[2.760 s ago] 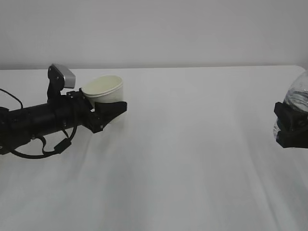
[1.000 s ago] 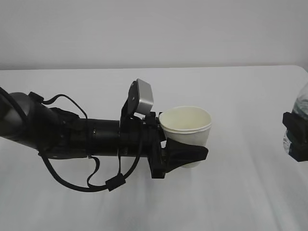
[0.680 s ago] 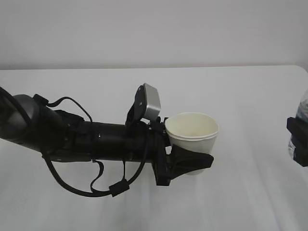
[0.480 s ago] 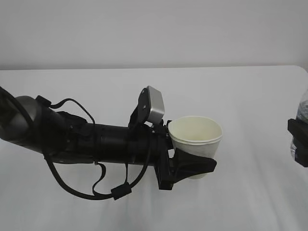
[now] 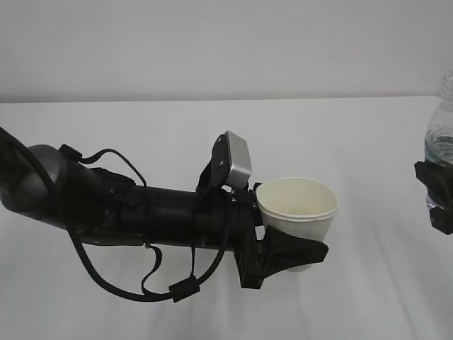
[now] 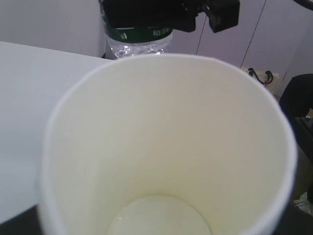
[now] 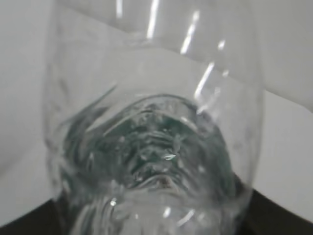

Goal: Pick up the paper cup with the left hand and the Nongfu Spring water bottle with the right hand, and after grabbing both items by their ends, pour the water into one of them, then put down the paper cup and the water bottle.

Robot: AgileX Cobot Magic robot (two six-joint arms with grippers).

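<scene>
The white paper cup point(image 5: 297, 211) is held upright above the table, a little right of centre. My left gripper point(image 5: 300, 249) is shut on its lower part, one black finger point(image 5: 294, 253) across the near side. In the left wrist view the cup point(image 6: 166, 147) fills the frame and its cream bottom looks bare. The Nongfu Spring water bottle point(image 5: 440, 131) is cut off by the right edge, with my right gripper point(image 5: 439, 195) shut on its lower body. From the cup's side, the green label point(image 6: 139, 34) shows just beyond the rim. Water lies inside the clear bottle point(image 7: 151, 147).
The white table point(image 5: 212, 134) runs to a plain wall at the back. Looped black cables point(image 5: 170, 283) hang under the left arm. Beyond the table's right end, the left wrist view shows dark gear and wires point(image 6: 259, 76).
The left arm has carried the cup to the right and slightly lower, closer to the bottle. The bottle in the right gripper has risen a little at the right edge.
</scene>
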